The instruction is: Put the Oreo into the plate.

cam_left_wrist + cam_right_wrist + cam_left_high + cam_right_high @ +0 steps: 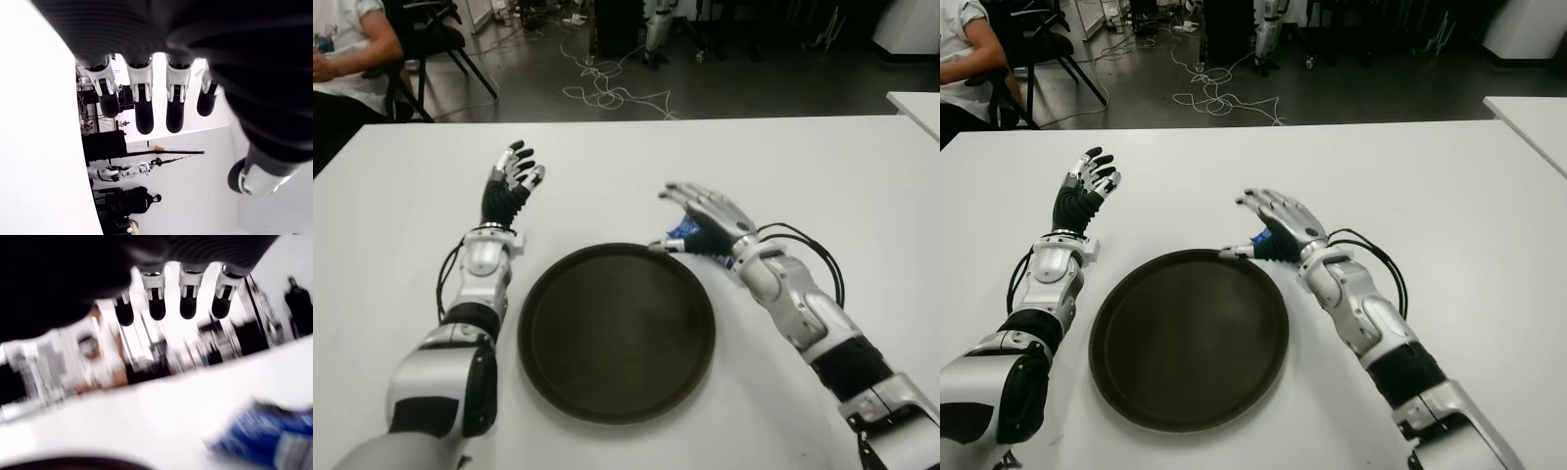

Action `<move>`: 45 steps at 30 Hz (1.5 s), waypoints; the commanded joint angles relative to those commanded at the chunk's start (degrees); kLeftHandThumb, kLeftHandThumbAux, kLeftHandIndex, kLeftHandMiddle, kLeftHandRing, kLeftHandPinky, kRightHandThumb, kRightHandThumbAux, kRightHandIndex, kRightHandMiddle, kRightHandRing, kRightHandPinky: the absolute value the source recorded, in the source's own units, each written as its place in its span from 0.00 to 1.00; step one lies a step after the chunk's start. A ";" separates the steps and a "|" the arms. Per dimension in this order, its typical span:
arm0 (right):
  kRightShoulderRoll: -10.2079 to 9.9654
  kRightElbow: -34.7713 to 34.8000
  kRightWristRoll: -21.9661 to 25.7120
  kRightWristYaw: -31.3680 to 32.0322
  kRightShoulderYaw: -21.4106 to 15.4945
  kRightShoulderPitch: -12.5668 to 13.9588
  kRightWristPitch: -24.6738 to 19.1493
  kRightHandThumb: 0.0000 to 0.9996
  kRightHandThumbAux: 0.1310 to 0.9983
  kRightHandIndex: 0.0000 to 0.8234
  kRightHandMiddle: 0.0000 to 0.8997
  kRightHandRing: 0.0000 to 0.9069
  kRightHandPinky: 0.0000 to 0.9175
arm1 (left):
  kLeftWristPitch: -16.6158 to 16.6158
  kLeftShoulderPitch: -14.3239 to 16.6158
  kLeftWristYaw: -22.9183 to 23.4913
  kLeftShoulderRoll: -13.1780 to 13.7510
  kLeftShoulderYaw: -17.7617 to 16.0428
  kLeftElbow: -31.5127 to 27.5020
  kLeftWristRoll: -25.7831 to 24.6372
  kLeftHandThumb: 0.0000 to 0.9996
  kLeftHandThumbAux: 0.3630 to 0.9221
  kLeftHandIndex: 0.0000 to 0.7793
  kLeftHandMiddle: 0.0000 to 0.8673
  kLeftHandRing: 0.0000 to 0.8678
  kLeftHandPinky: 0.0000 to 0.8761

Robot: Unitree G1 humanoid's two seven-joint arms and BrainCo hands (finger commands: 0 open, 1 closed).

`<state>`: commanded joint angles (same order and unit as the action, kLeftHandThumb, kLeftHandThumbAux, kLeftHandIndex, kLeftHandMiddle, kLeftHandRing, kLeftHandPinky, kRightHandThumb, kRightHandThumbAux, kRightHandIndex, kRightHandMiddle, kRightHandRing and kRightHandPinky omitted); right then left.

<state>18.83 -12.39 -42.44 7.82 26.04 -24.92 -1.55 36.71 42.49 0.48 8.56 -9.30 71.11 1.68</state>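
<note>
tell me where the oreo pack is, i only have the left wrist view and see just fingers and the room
Observer: The blue Oreo packet lies on the white table, under the right hand, just beyond the round dark brown plate's far right rim.
Operator: is it grasped
Observer: No. The right wrist view shows the fingers spread above the packet.
Operator: plate got anything in it
Observer: Nothing visible in it.

robot lab: floor cables (607, 93)
</note>
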 joint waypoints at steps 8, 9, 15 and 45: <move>-0.33 2.07 -3.95 5.21 1.36 -0.47 -7.63 0.00 0.07 0.00 0.00 0.00 0.00 | 0.17 -0.06 -0.02 -0.19 -0.18 -0.15 -0.30 0.10 0.40 0.15 0.21 0.16 0.12; -0.37 1.56 -4.66 5.48 1.42 -0.83 -8.80 0.00 0.08 0.00 0.00 0.00 0.00 | 0.17 -0.07 0.03 -0.19 -0.15 -0.18 -0.29 0.10 0.39 0.15 0.21 0.16 0.12; 0.12 2.29 -8.54 8.64 2.35 -2.03 -13.64 0.00 0.10 0.00 0.00 0.00 0.00 | 0.25 -0.19 0.23 -0.04 -0.07 -0.30 -0.26 0.10 0.41 0.14 0.20 0.15 0.11; 2.53 5.63 -28.93 13.51 5.14 -3.46 -24.45 0.00 0.20 0.11 0.12 0.13 0.12 | 0.47 -0.18 0.31 0.17 0.13 -0.23 -0.43 0.10 0.41 0.15 0.22 0.17 0.11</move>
<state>21.36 -6.76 -71.37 21.33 31.17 -28.38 -26.00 37.18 42.31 0.79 8.73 -9.17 70.88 1.24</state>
